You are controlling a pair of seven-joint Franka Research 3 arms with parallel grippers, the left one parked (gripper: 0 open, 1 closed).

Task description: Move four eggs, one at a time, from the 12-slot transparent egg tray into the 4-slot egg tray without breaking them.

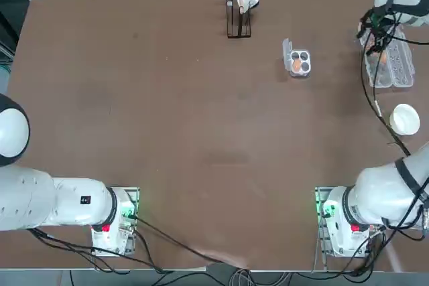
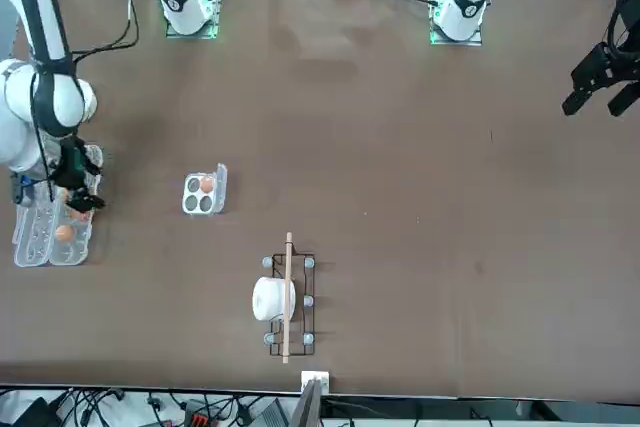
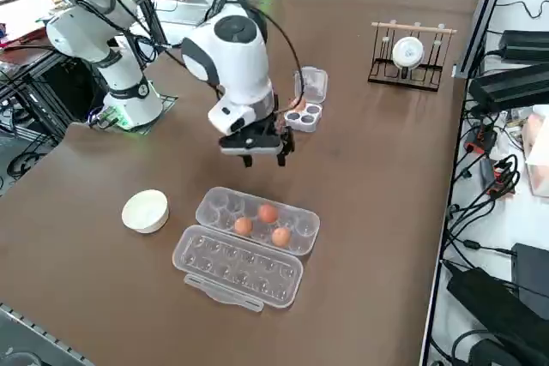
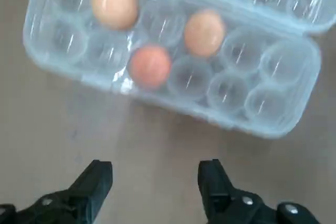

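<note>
Three orange-brown eggs point(image 4: 151, 65) sitting in the long clear plastic twelve-cup tray point(image 4: 273, 114), right gripper point(image 4: 155, 187) hovering nearby, jaws released, empty.

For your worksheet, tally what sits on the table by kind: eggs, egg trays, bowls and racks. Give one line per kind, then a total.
Eggs: 4, three in the 12-slot transparent egg tray, one in the 4-slot egg tray
Egg trays: 2
White bowl: 1
Wire rack: 1
Total: 8
</note>
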